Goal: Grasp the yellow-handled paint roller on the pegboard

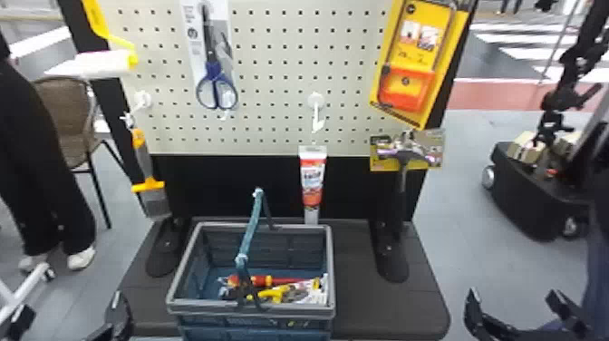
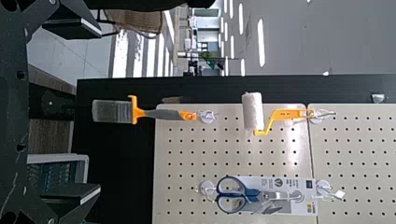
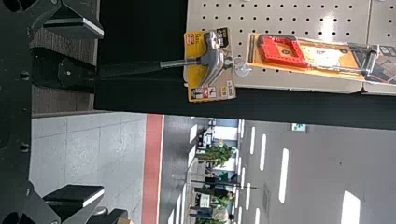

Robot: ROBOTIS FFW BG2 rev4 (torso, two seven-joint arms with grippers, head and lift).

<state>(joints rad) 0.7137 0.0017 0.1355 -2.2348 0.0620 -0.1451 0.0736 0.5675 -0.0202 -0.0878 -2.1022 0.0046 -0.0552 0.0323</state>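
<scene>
Bright, even light covers the pegboard (image 1: 281, 68), with hardly any shadows. Glare washes out the white sleeve of the paint roller (image 1: 97, 63). Long ceiling light strips (image 3: 283, 175) glow in the wrist views. The head view bows at its edges.

yellow-handled paint roller (image 1: 102, 62) with white sleeve, far left on beige pegboard (image 1: 281, 54) | blue-handled scissors (image 1: 216, 86) right of it | grey plastic basket (image 1: 330, 272) near centre | black right gripper (image 1: 511, 300) near right, fingers spread

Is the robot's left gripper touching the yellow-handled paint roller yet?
Apart. The left wrist view shows the left gripper open, and the paint roller hanging on the pegboard far beyond it, with clear space between.
</scene>
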